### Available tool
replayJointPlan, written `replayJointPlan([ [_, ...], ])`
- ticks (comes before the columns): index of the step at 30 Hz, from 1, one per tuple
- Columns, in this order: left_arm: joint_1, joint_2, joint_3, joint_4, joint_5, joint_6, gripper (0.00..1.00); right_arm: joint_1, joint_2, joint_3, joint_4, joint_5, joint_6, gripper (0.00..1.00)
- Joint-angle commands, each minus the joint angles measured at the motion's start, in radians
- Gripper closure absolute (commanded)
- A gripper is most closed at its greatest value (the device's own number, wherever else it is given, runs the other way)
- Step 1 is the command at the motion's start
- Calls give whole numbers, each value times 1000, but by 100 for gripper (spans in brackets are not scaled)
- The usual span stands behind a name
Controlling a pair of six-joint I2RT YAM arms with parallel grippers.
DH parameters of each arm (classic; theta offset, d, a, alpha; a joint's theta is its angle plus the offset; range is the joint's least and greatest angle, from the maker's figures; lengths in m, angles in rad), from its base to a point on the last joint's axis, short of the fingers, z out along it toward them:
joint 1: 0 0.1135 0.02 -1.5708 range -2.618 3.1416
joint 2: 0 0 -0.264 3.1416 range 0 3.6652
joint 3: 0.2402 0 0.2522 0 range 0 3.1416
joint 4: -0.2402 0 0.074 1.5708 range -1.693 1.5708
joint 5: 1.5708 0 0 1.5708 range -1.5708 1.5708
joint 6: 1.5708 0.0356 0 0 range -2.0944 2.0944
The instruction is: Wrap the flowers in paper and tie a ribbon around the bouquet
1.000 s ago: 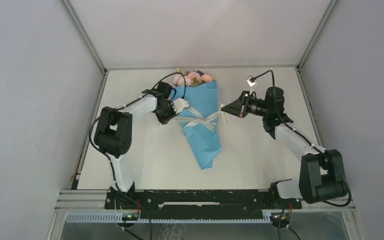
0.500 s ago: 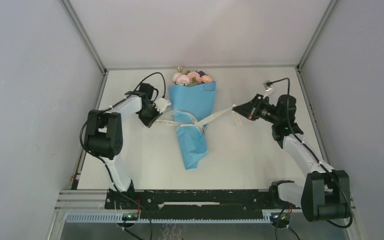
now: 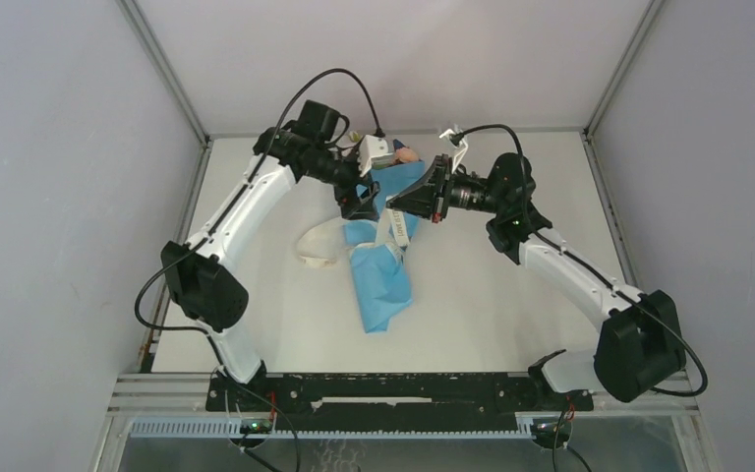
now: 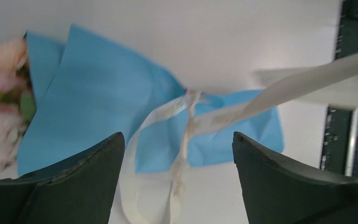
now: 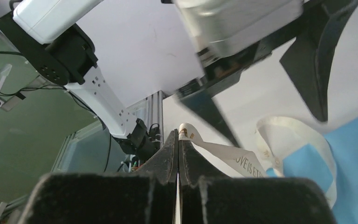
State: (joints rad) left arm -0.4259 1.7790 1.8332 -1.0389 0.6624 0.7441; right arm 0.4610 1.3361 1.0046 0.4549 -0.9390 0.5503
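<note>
Above bouquet [image 3: 381,280] on surface [image 3: 511,295]: wrapping done, ribbon [image 4: 261,95] crossed round it (knot looks loose). My right gripper [image 5: 177,140] clamped on ribbon end; left gripper [image 4: 177,137] wide, empty. Cinching remains.

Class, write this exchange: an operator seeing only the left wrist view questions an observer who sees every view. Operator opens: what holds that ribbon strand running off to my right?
Observer: The right gripper; its fingers are shut on the ribbon.
Operator: Where is the rest of it?
Observer: Slack on the table, left of the bouquet.
Operator: How near are the two arms?
Observer: The left gripper hangs close beside the right one, above the bouquet.
</note>
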Motion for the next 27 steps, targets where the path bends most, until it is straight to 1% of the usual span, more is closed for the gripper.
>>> replayJointPlan([
  [1, -42, 17, 84, -75, 200, 15, 9, 7, 45, 67, 219, -77, 99, 100],
  [5, -56, 31, 101, -136, 293, 118, 8, -11, 54, 76, 246, -76, 117, 100],
  [7, -58, 39, 103, -156, 333, 138, 9, -27, 54, 77, 274, -77, 139, 100],
  [8, -59, 43, 103, -156, 344, 136, 11, -30, 54, 76, 288, -79, 149, 100],
  [9, -61, 48, 101, -139, 348, 120, 17, -31, 56, 77, 303, -83, 155, 100],
  [10, -65, 51, 101, -119, 345, 99, 26, -30, 60, 80, 311, -91, 161, 100],
  [14, -73, 60, 106, -81, 338, 62, 83, -33, 70, 88, 293, -119, 164, 100],
  [15, -72, 62, 109, -81, 332, 59, 96, -36, 68, 89, 278, -123, 156, 100],
  [16, -71, 63, 115, -80, 319, 47, 99, -42, 64, 89, 252, -128, 145, 100],
  [17, -71, 63, 123, -79, 304, 30, 100, -51, 57, 89, 219, -130, 129, 94],
  [19, -64, 59, 137, -74, 287, -12, 100, -83, 38, 89, 116, -132, 79, 71],
  [20, -57, 54, 139, -65, 294, -39, 100, -103, 30, 87, 51, -129, 41, 60],
  [22, -44, 41, 134, -25, 309, -128, 100, -135, 10, 75, -94, -81, -65, 35],
  [23, -40, 35, 129, 0, 308, -168, 100, -143, -5, 61, -173, -28, -137, 30],
  [24, -38, 31, 126, 21, 300, -212, 100, -144, -20, 43, -232, 25, -204, 28],
  [27, -36, 28, 110, 110, 251, -364, 100, -96, -53, -37, -287, 202, -378, 23],
])
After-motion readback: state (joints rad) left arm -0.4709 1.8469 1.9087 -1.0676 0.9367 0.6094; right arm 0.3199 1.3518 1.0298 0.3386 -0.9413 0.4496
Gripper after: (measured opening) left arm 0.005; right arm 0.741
